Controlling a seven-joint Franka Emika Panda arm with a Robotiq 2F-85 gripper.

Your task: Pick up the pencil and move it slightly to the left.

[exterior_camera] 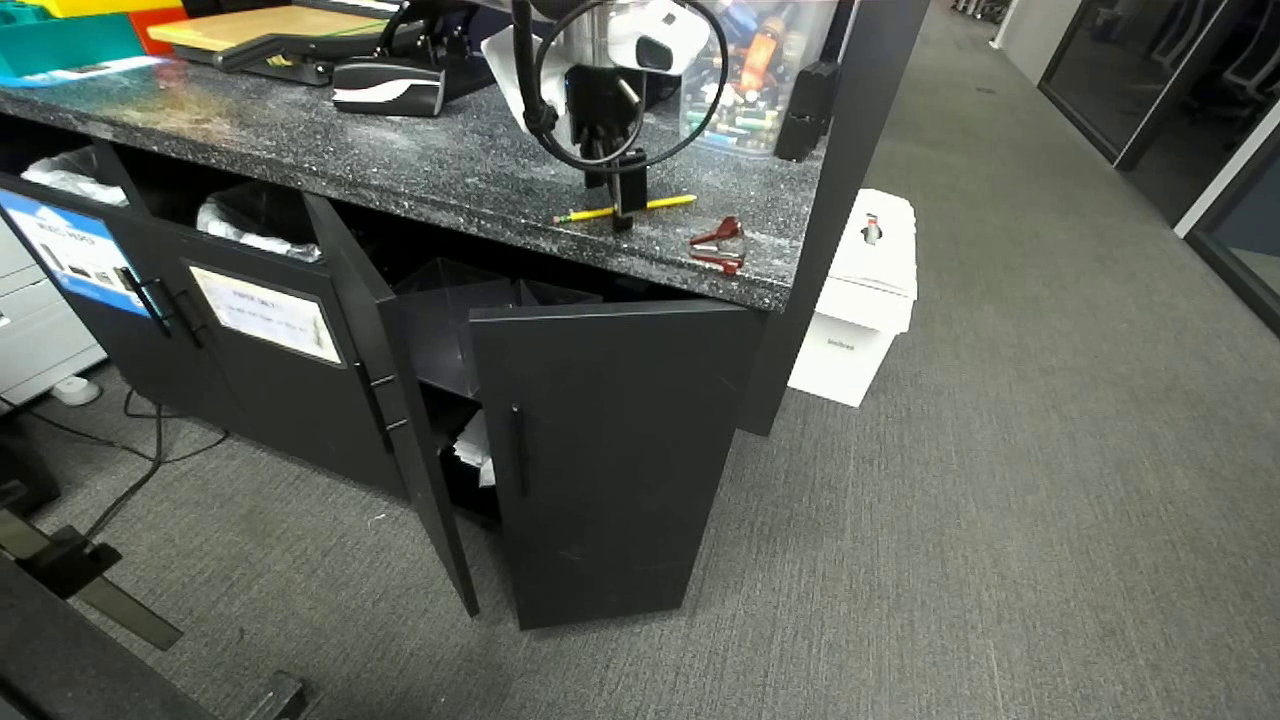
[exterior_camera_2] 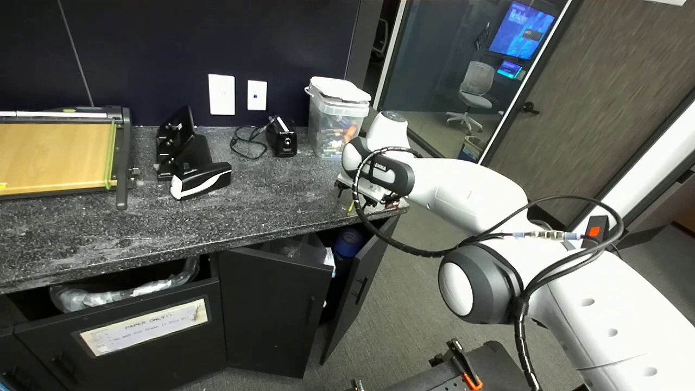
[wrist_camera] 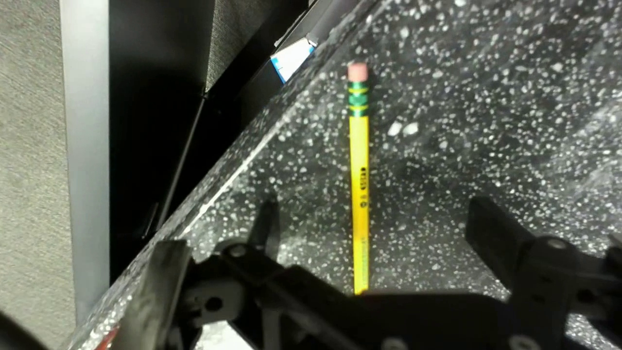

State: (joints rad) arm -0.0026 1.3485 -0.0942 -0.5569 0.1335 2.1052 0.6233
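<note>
The thin yellow pencil (exterior_camera: 672,202) lies flat on the dark speckled counter (exterior_camera: 450,165) near its front edge. In the wrist view the pencil (wrist_camera: 359,170) runs upright in the picture, pink eraser at the top; its other end is hidden behind the gripper body. My gripper (wrist_camera: 374,201) is open, one finger on each side of the pencil, which lies nearer the left finger. Neither finger touches it there. In an exterior view the gripper (exterior_camera: 620,205) is low over the pencil's middle. A bit of the pencil (exterior_camera_2: 350,208) shows in an exterior view below the wrist.
A small reddish-brown object (exterior_camera: 717,233) lies near the counter corner. A see-through bin of markers (exterior_camera_2: 334,127), a sharpener (exterior_camera_2: 283,138), a hole punch (exterior_camera_2: 201,180) and a paper cutter (exterior_camera_2: 54,155) stand on the counter. Cabinet doors (exterior_camera: 610,450) hang open below.
</note>
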